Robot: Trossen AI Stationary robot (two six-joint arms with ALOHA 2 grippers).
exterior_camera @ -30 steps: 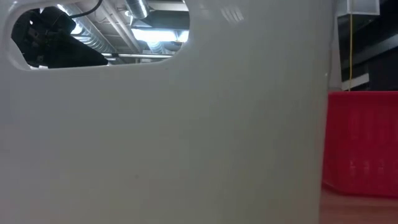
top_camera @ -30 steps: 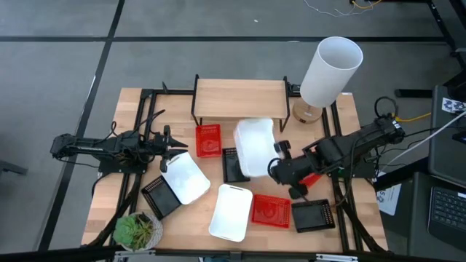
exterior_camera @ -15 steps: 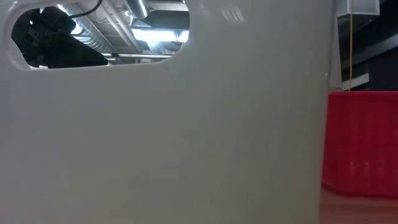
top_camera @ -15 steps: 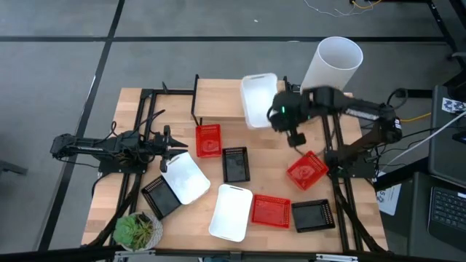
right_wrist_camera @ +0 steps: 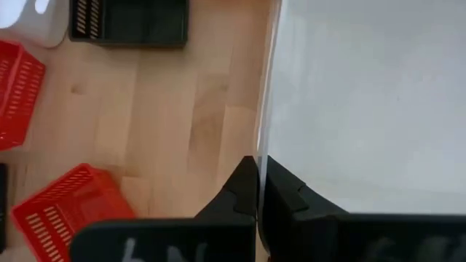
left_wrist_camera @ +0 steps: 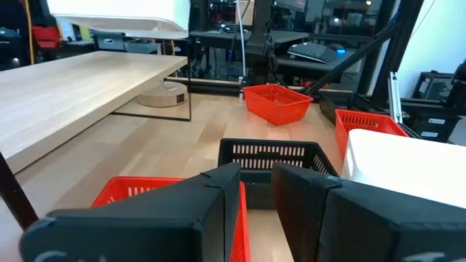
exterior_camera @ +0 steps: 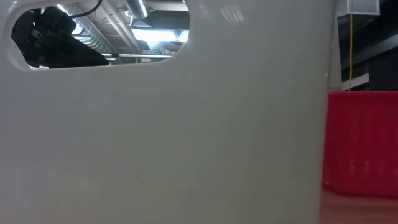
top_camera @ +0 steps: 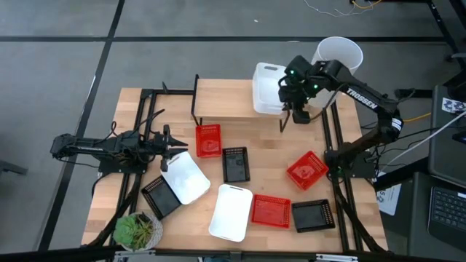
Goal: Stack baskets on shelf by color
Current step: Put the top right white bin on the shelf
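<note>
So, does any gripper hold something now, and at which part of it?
Yes. The right gripper holds a white rectangular plastic basket by its side wall rim, over the light-wood shelf. The left gripper holds nothing.

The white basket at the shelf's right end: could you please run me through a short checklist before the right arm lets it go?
1. Right end effector shut on the white basket: ok, fingers pinch its rim in the right wrist view.
2. Basket over the shelf: ok, above its right end.
3. Basket resting flat on the plank: cannot tell.
4. Tall white cylinder clear of the arm: cannot tell, they overlap from above.
5. Left end effector out of the way: ok, beside another white basket.
</note>
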